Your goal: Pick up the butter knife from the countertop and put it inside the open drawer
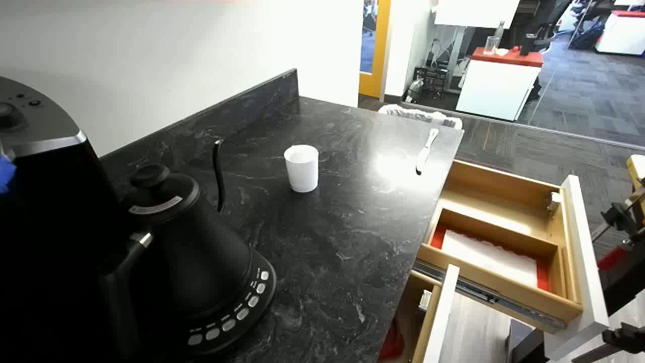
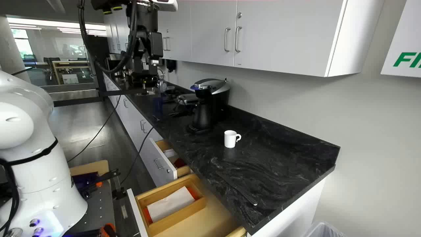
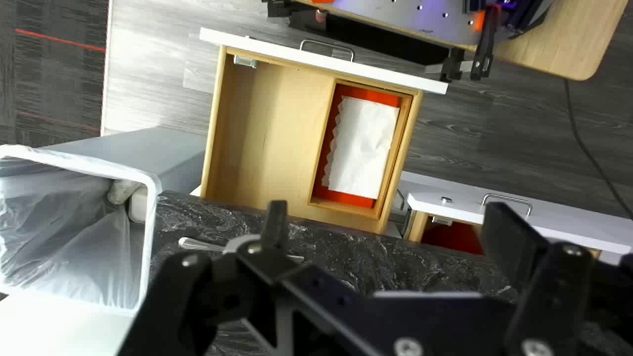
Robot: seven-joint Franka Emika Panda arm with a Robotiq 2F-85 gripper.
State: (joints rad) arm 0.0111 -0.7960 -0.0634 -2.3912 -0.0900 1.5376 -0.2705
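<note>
The butter knife, slim and silvery, lies flat on the dark countertop near its open-drawer edge. It shows in both exterior views, the knife (image 1: 426, 150) bright on the countertop (image 1: 327, 232), and the knife (image 2: 252, 200) faint on the countertop (image 2: 283, 174). In the wrist view the knife (image 3: 200, 244) is partly hidden behind a gripper finger. The open drawer, light wood with a white sheet, is pulled out below that edge (image 1: 496, 269) (image 2: 177, 215) (image 3: 277, 138). My gripper (image 3: 390, 227) is open and empty, above the scene; it hangs high in an exterior view (image 2: 144, 85).
A white cup (image 1: 302, 171) (image 2: 230, 139) stands on the countertop. A black kettle (image 1: 191, 247) (image 2: 201, 115) and a coffee machine (image 2: 221, 90) stand by the wall. A second drawer (image 1: 441, 322) (image 3: 447, 207) is partly open. A lined bin (image 3: 151, 183) stands at the counter's end.
</note>
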